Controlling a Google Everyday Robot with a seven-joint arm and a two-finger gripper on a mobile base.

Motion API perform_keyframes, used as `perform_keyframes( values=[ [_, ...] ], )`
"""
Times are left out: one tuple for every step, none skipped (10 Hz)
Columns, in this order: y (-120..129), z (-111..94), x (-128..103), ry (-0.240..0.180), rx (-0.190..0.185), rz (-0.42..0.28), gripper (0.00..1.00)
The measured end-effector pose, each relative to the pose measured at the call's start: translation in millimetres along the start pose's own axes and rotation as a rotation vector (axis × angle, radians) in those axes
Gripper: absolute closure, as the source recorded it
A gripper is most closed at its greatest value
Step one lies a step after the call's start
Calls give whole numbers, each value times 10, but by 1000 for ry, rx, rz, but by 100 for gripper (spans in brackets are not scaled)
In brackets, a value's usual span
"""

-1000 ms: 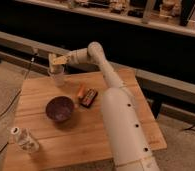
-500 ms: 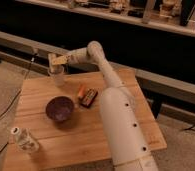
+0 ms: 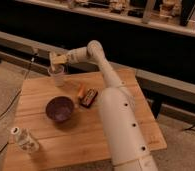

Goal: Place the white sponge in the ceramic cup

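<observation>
The gripper (image 3: 59,59) hovered right over the ceramic cup (image 3: 57,78), jaws clamped on the white sponge (image 3: 54,58), lined up for the drop.

The small cream-white rectangular sponge (image 3: 54,58) is clamped in the pincer (image 3: 56,60), raised clear of the table (image 3: 66,140) and roughly level. The small pale whitish ceramic cup (image 3: 57,77) stands upright on the table directly beneath the pincer, its open mouth just under the sponge.
</observation>
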Motion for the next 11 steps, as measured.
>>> perform_keyframes(
  values=[
    [2, 2, 0, -1, -2, 1, 20],
    [7, 4, -4, -2, -3, 2, 20],
    [15, 8, -4, -3, -6, 4, 20],
    [21, 9, -4, -3, -8, 6, 20],
    [26, 7, -7, -4, -9, 8, 20],
    [27, -1, -12, -4, -9, 10, 20],
    [16, -25, -25, -7, -6, 21, 20],
    [11, -37, -36, -10, -5, 34, 20],
    [9, -39, -38, -11, -5, 40, 20],
    [7, -40, -36, -10, -4, 40, 20],
    [6, -41, -37, -11, -4, 40, 20]
  ],
)
